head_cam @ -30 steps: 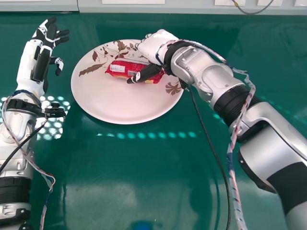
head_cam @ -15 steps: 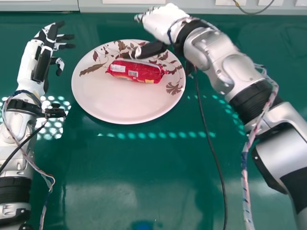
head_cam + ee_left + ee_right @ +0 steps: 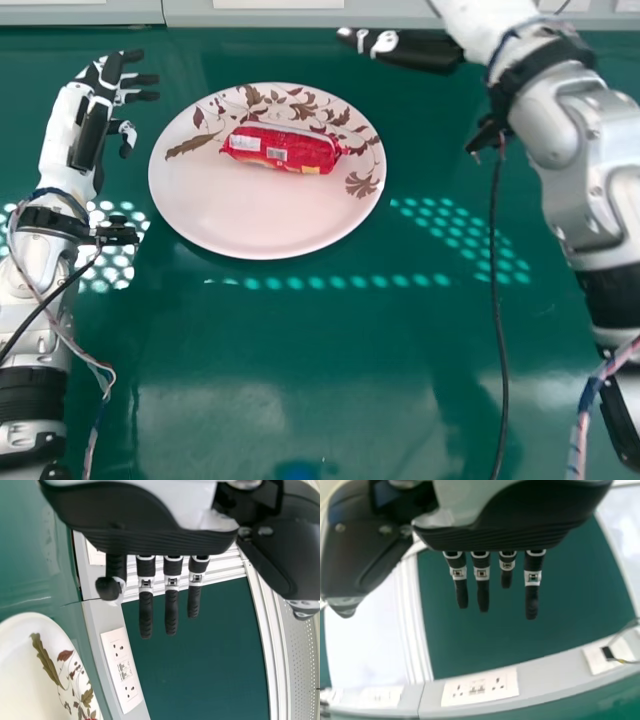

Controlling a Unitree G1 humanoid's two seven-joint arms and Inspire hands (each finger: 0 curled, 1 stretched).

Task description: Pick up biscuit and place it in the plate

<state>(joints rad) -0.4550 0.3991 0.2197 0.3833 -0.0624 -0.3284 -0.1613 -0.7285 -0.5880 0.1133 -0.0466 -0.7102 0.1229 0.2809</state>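
Right hand (image 3: 420, 50) now, and it's hanging wide open at the plate's (image 3: 260, 228) two o'clock, fingers (image 3: 532, 595) pointing out straight! Looking inward from there, the red biscuit packet (image 3: 285, 149) is lying on the plate, just twelve o'clock of centre, its ends pointing roughly to nine and three. Brown leaf patterns are curling from ten round to three. Over around ten o'clock, beyond the rim, the left hand (image 3: 92, 110) is resting open, fingers relaxing.
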